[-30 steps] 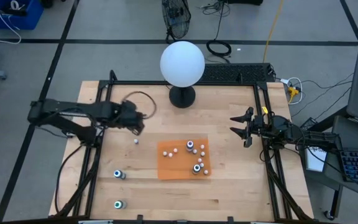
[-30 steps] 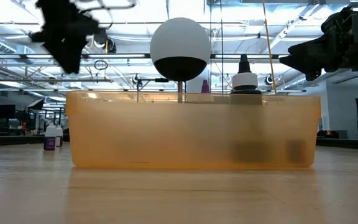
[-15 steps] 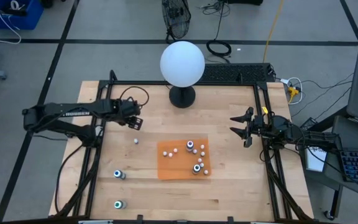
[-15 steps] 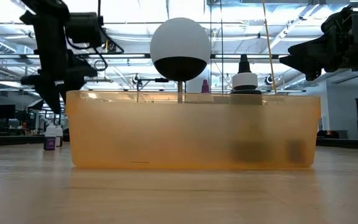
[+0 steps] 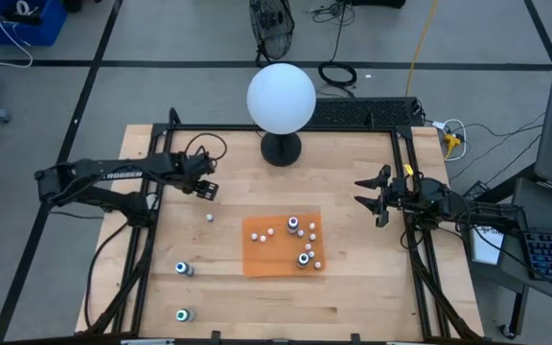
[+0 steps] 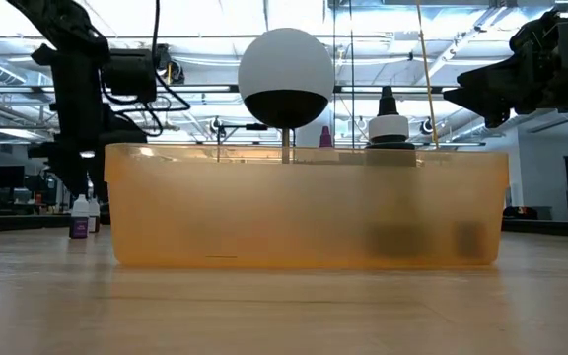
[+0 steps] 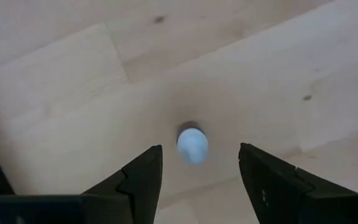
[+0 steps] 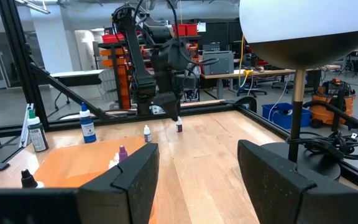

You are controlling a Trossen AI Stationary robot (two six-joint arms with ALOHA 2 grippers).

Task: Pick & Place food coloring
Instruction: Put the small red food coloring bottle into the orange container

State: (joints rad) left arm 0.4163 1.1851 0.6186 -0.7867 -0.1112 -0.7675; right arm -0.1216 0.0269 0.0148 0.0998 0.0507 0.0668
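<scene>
Hovering above a lone food coloring bottle (image 7: pixel 192 145) on the bare wood, the left gripper (image 7: pixel 194 171) points straight down with its fingers (image 7: pixel 143 180) spread wide and empty, the white cap centred in the gap between them. Seen from overhead, that bottle (image 5: pixel 209 217) stands just off the left edge of the orange mat (image 5: pixel 266 257), where most of the tiny white-capped bottles are clustered, while two larger bottles stand apart nearer the bench's (image 5: pixel 353 287) front left corner. The right gripper (image 5: pixel 372 198) waits over the right side of the bench, its fingers open and holding nothing, with the white globe (image 5: pixel 281 98) on its black base at the far edge. The step in hand appears to be the approach for a pick; the next move likely calls for a straight descent until the fingers flank the bottle, then a gentle close so the small upright bottle is not tipped.
</scene>
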